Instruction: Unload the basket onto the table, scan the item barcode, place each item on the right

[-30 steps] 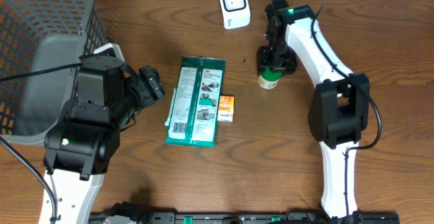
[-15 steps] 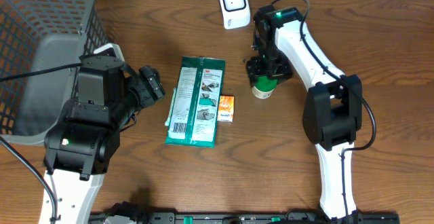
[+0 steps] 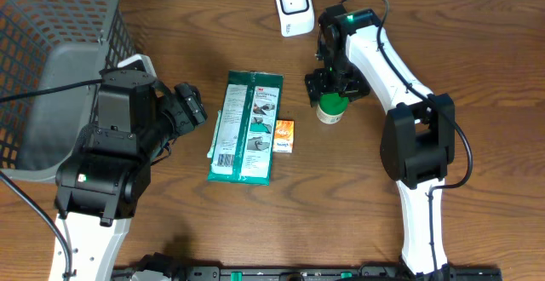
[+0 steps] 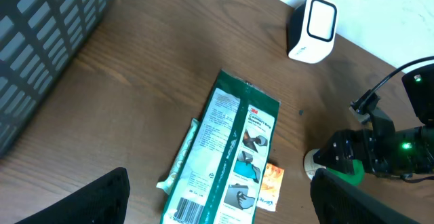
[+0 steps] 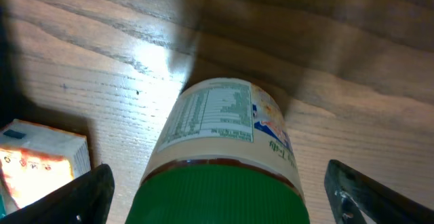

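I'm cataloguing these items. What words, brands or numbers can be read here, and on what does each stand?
"3M": red logo on the green pack, near its top.
Other print and barcode digits on the pack: too small to read.
Label on the bottle: a table of fine print, blurred.
Print on the orange box: too small to read.
On the scanner: no text seen.
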Tool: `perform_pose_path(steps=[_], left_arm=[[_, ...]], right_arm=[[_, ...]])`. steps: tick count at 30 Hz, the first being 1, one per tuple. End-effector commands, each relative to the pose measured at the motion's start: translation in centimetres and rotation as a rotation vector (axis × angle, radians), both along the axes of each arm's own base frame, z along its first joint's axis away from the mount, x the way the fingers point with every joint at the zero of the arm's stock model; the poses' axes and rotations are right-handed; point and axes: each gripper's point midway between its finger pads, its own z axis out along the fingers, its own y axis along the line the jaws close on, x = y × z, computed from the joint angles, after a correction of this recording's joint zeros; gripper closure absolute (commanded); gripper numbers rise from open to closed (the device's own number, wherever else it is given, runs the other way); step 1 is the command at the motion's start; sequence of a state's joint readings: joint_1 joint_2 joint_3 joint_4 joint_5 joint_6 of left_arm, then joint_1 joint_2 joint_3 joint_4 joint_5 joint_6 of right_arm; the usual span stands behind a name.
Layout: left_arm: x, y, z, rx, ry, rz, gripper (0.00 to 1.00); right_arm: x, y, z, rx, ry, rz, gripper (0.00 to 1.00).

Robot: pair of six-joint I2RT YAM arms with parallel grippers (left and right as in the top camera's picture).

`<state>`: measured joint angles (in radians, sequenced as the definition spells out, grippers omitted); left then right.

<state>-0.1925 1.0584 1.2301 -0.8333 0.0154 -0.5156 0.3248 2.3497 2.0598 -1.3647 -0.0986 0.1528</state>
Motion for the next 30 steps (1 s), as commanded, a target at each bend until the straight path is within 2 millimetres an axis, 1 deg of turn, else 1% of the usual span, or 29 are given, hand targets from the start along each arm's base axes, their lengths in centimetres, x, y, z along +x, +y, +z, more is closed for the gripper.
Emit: perform_pose_path(steps=[1,5,13,17,20,25,30], left_arm=[[0.1,0.4,0.7,0.021,-0.019,0.004,0.14],[0.1,0.4,0.6,0.021,-0.018,0.004,0.14],[0.1,0.4,0.6,0.021,-0.018,0.004,0.14],[0.1,0.4,0.7,0.021,-0.019,0.004,0.14],[0.1,0.4,0.7,0.021,-0.019,0.004,0.14],[0.1,0.4,0.7,0.021,-0.019,0.004,0.14],[0.1,0.4,0.7,0.021,-0.019,0.004,0.14]], right_arm=[[0.1,0.3,-0.3,0.001,0.002,-0.024,0.03],[0.1,0.3,-0.3,0.0,0.003,-0.031,0.05],[-0.5,0.1,-0.2,-0.022,0.035,-0.141,0.09],[-0.9,0.1,-0.2,-0.027,0.051,-0.158,0.16],[-1.0,0.0,-0.2,-0.03,0.057,-0.16,0.17],[-1.2,0.5,-0.2,-0.032,0.057,-0.157,0.18],[-1.5,1.5,-0.2,-0.032,0.053,-0.134,0.18]])
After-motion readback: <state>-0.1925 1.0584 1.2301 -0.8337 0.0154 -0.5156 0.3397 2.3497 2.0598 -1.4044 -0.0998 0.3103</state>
